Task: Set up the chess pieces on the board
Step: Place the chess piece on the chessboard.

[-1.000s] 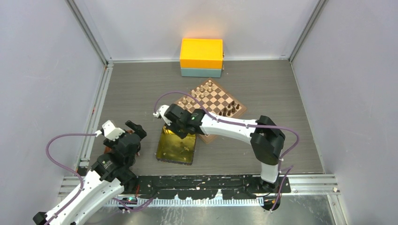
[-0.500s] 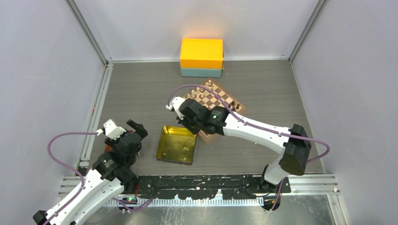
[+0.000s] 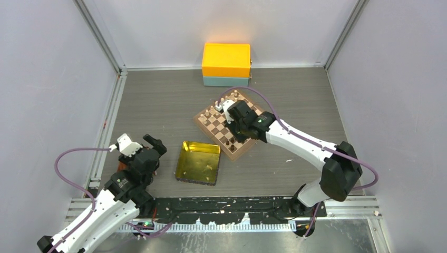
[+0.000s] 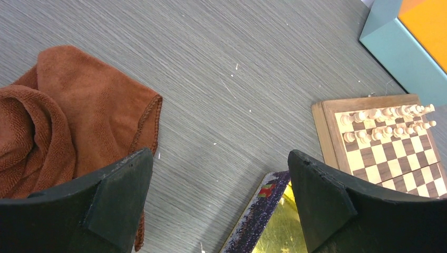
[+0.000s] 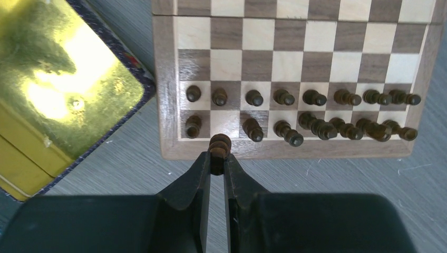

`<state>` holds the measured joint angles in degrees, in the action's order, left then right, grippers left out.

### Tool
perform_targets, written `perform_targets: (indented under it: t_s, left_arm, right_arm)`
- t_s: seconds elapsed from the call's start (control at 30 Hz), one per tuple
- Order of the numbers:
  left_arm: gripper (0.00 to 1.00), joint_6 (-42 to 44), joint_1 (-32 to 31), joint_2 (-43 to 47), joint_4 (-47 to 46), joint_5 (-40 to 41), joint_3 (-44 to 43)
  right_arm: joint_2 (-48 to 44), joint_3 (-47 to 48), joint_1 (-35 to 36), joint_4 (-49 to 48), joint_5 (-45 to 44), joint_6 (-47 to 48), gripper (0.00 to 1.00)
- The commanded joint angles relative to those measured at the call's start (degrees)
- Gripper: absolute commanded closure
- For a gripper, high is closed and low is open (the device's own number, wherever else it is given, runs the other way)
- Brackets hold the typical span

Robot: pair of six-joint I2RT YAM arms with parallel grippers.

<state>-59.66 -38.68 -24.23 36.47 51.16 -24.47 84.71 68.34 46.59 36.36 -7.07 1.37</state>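
Note:
In the right wrist view my right gripper (image 5: 217,157) is shut on one dark-brown chess piece (image 5: 220,145), held just over the near border of the board (image 5: 166,95). Two rows of dark chess pieces (image 5: 284,97) stand along that edge, with one bare square (image 5: 225,122) second from the left in the nearest row. From above, the right gripper (image 3: 232,115) hangs over the board (image 3: 240,153). Pale chessmen (image 3: 212,113) line the board's far-left side. My left gripper (image 3: 150,145) rests open and holds nothing, left of the gold tray.
The gold tray (image 3: 199,162) lies just left of the board; its corner (image 4: 279,232) shows between the left fingers (image 4: 121,195). A rust-brown cloth (image 4: 63,121) is bunched on the table by the left gripper. An orange and teal box (image 3: 226,64) stands at the back wall.
My right arm has swung from above the gold tray to the board, up and to the right, carrying the dark piece. The left arm has stayed put.

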Motion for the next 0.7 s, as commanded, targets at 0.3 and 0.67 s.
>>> perform_targets:
  t_s: [0.3, 0.67]
  left_arm:
    - [0.0, -0.65, -0.23, -0.03, -2.86, 0.79, -0.31]
    - [0.0, -0.52, -0.2, 0.23, -3.06, 1.14, 0.29]
  right_arm:
    - [1.62, -1.9, -3.53, -4.87, 5.56, -1.35, 0.99]
    - [3.42, -3.89, -4.61, -7.37, 5.59, -1.28, 0.99]
